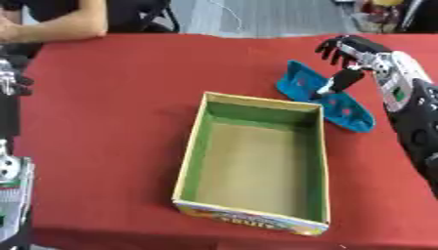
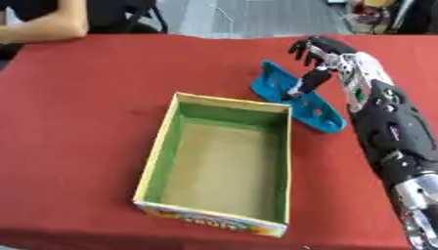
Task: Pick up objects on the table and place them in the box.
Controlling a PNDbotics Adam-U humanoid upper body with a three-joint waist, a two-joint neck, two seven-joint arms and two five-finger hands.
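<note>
Right hand (image 1: 363,53) sits over the far right of the red table (image 1: 111,122), its fingers spread and curled downward, the thumb dropped onto the middle of a teal object (image 1: 329,97). I judge the hand is not yet closed on it: the fingers hang apart above the far end, and only the thumb seems to touch.

That teal piece lies just beside the box's (image 1: 192,146) far right corner, running diagonally away from it. It looks like a long, shallow scoop or trough of moulded plastic with a raised rim, one end lifted. I would expect it to be light and stiff, with a smooth, somewhat slippery skin, and not fragile. Its length means a grip at one end would let it swing, so I want to take it across the middle, thumb inside the hollow and fingers over the outer rim.

Nothing lies inside the green-lined box. My left hand (image 1: 10,80) shows at the left edge; I cannot tell its fingers.
</note>
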